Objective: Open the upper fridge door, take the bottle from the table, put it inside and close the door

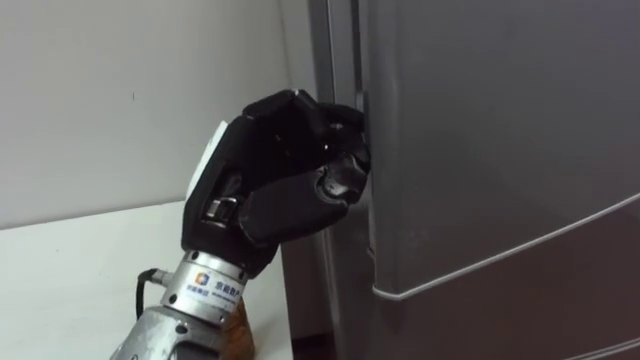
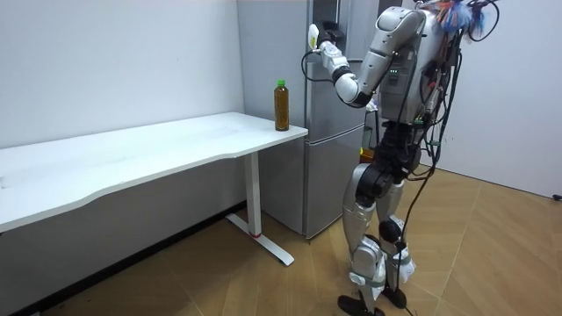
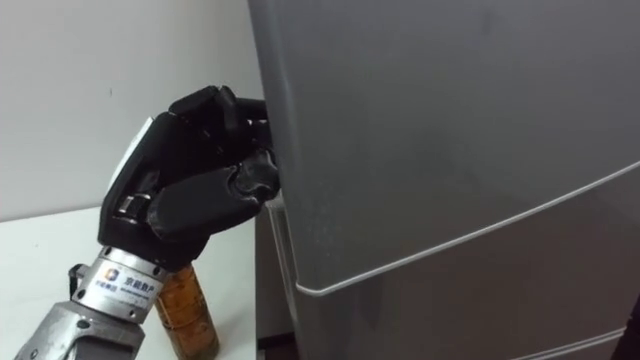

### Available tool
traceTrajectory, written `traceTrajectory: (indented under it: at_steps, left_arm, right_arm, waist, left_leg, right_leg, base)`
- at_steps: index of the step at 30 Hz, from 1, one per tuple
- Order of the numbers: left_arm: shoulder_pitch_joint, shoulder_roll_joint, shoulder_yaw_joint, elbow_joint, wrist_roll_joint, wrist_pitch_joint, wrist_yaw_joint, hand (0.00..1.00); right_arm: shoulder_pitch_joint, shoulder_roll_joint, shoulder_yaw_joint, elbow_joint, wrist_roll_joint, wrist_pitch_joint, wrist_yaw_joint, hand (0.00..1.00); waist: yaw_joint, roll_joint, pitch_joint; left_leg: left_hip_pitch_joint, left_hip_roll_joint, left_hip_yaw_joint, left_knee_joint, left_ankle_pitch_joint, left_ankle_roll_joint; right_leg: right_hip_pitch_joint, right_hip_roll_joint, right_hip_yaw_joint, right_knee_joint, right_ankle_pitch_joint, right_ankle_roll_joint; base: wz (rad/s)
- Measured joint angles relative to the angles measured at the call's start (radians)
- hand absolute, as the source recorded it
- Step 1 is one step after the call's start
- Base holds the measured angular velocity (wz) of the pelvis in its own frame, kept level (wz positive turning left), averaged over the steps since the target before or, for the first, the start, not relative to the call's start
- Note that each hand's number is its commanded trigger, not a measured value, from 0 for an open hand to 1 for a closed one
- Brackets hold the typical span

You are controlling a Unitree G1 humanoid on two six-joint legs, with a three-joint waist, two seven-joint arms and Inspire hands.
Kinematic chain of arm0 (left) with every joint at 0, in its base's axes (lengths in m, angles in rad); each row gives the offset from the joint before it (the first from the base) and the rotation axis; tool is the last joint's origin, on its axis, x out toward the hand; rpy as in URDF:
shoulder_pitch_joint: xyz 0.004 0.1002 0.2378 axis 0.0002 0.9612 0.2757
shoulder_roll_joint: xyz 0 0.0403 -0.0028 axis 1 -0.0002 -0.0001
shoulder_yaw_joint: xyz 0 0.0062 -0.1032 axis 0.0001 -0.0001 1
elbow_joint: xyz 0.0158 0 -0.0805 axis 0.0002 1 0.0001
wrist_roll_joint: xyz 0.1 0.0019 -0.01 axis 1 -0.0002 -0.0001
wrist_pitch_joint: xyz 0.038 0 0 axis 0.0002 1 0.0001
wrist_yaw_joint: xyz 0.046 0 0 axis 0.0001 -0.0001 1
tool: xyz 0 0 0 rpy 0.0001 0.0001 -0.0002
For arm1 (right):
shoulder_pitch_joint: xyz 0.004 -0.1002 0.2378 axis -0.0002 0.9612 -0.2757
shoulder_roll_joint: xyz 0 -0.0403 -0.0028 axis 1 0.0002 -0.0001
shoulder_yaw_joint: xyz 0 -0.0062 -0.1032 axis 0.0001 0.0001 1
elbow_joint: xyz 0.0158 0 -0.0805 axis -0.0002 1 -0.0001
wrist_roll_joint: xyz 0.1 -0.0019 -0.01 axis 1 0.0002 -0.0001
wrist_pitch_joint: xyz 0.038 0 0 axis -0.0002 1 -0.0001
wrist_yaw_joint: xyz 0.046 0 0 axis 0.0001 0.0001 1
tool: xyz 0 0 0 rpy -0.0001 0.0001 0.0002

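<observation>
The bottle, amber with a green cap, stands upright on the white table's corner nearest the fridge. Its lower part shows just under my left wrist. I stand in front of the grey fridge, and its upper door stands ajar. My left hand is raised to that door's left edge, with its fingers curled into the seam there. The hand holds no bottle.
A seam runs across the fridge front, with the lower door below it. The table stands against the wall, close to the fridge's left side. Wooden floor lies open behind me.
</observation>
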Motion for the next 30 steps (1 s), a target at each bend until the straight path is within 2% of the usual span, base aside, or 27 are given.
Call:
traceTrajectory:
  at_steps: [3,4,5,6,7,8,9,15,23,30]
  left_arm:
    - [0.002,0.000,-0.001,0.000,-0.001,-0.006,0.000,0.76]
    - [0.004,0.000,-0.003,0.000,-0.008,-0.007,0.000,0.71]
    - [0.006,0.000,-0.005,0.000,-0.012,-0.008,-0.001,0.57]
    - [0.010,0.001,-0.008,0.000,-0.021,-0.010,-0.004,0.51]
    - [0.014,-0.001,-0.009,0.000,-0.029,-0.013,-0.010,0.23]
    - [0.016,0.000,-0.010,0.000,-0.034,-0.013,-0.013,0.09]
    - [0.018,0.000,-0.011,0.000,-0.039,-0.014,-0.022,0.01]
    - [0.029,0.004,-0.036,0.003,-0.066,-0.015,-0.040,0.00]
    - [0.046,0.040,-0.114,0.003,-0.084,-0.027,-0.065,0.00]
    - [0.046,0.056,-0.160,0.003,-0.152,-0.031,-0.078,0.00]
  right_arm:
    - [0.000,-0.001,0.007,-0.001,0.000,-0.001,0.000,0.00]
    - [-0.001,-0.002,0.008,-0.001,0.000,-0.001,0.000,0.00]
    - [-0.001,-0.002,0.009,-0.001,0.000,-0.001,0.000,0.00]
    - [-0.002,-0.002,0.014,-0.001,0.000,-0.001,0.001,0.00]
    - [-0.003,-0.003,0.018,-0.001,0.000,-0.001,0.001,0.00]
    - [-0.004,-0.003,0.019,-0.001,-0.001,-0.001,0.002,0.00]
    - [-0.004,-0.004,0.025,-0.001,-0.001,-0.001,0.002,0.00]
    - [-0.007,-0.007,0.036,-0.001,0.008,0.000,0.002,0.00]
    - [-0.012,-0.009,0.036,0.003,0.010,-0.001,0.001,0.00]
    - [-0.013,-0.009,0.036,0.003,0.009,-0.001,-0.002,0.00]
  waist:
    - [0.000,0.003,0.0027]
    - [0.001,0.003,0.0034]
    - [0.001,0.003,0.0035]
    - [0.001,0.003,0.0035]
    - [0.001,0.003,0.0035]
    - [0.001,0.002,0.0038]
    - [0.001,0.001,0.0049]
    - [0.001,-0.003,0.0076]
    - [-0.005,-0.004,0.0076]
    - [-0.007,-0.008,0.0090]
  left_leg:
    - [0.000,0.000,0.001,0.000,0.000,0.000]
    - [0.000,0.000,0.001,0.000,0.000,0.000]
    - [0.000,0.000,0.001,0.000,0.000,0.000]
    - [0.000,0.000,0.001,0.000,0.000,0.000]
    - [0.001,0.000,0.001,-0.001,0.000,0.000]
    - [0.001,0.000,0.001,-0.001,0.000,0.000]
    - [0.001,0.000,0.001,-0.001,0.000,0.000]
    - [0.001,0.000,0.001,-0.003,-0.003,0.004]
    - [0.000,-0.002,0.006,-0.002,-0.007,0.011]
    - [0.002,-0.001,0.034,-0.004,-0.009,0.016]
  right_leg:
    - [0.000,0.000,0.000,0.000,-0.001,0.001]
    - [-0.001,0.000,0.000,0.000,-0.001,0.002]
    - [-0.001,0.000,0.001,0.000,-0.002,0.002]
    - [-0.001,0.000,0.001,0.000,-0.002,0.002]
    - [-0.001,-0.001,0.001,0.000,-0.002,0.002]
    - [-0.002,-0.001,0.002,0.000,-0.002,0.002]
    - [-0.002,-0.001,0.002,0.001,-0.002,0.002]
    - [-0.002,-0.001,0.002,0.000,-0.001,0.003]
    - [0.003,-0.003,0.000,0.000,0.003,0.010]
    - [0.001,-0.006,0.010,0.000,0.007,0.016]
  base:
    - [0.00]
    - [0.00]
    - [0.00]
    - [0.00]
    - [0.00]
    - [0.00]
    - [0.00]
    - [0.00]
    - [0.01]
    - [-0.02]
